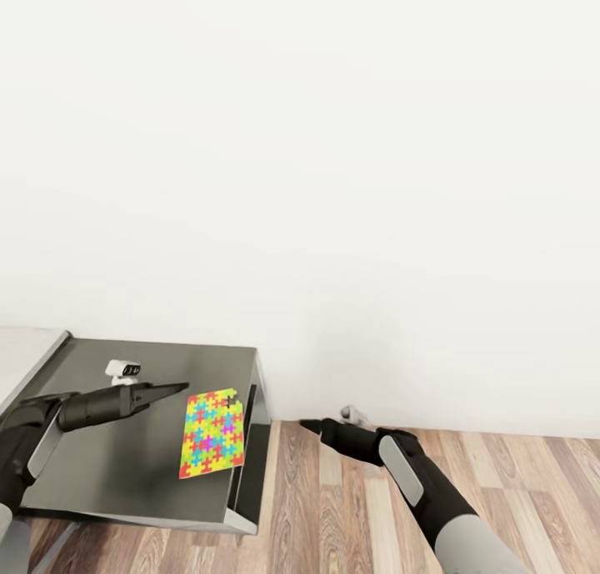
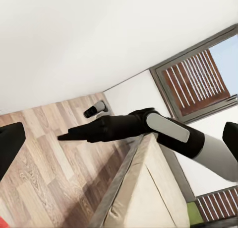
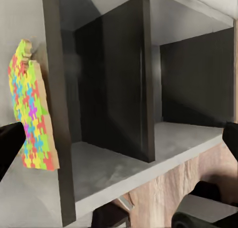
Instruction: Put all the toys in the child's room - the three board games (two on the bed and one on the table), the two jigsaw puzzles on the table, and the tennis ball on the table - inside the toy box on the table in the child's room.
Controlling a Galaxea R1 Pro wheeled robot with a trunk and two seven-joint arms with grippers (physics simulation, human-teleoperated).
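Our left arm reaches level over the dark top [image 1: 125, 457], its gripper [image 1: 179, 386] spread wide beside the puzzle [image 1: 213, 434]. Our right arm extends low over the floor [image 1: 333, 507]; its gripper [image 1: 310, 425] also stands released, empty.

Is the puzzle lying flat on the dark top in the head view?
No, the puzzle stands tilted on edge at the dark top's right side, hanging past it, beyond the left claw.

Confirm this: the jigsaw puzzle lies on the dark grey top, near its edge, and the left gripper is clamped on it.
Not quite. The jigsaw puzzle does lie on the dark grey top near its edge, but the left gripper is not clamped on it. The head view shows its fingers beside the puzzle's upper corner, holding nothing.
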